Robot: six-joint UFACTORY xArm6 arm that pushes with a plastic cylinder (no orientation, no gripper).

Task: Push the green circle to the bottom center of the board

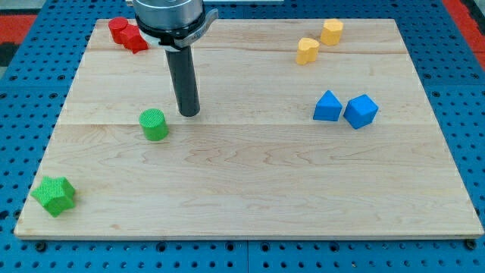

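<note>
While tip [189,114] sits just beside green circle [154,124], at its 2 o'clock, not touching: swing round to circle's 11 o'clock, push toward 5 o'clock, steady, centred. No hand on rig; nothing held. Bench [250,197]: pale wood. Near: green star [54,195] at 7 o'clock corner. Mid: blue blocks [345,108]. Far: yellow blocks [319,42], red blocks [126,34].

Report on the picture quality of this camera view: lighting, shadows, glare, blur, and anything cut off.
Camera view: light is even and soft; the green circle, blue blocks and yellow blocks cast only faint, short shadows. No strong glare on the wooden board. Everything is sharp, my tip included, standing just to the right of the green circle. The arm's upper part is cut off at the view's top.
</note>
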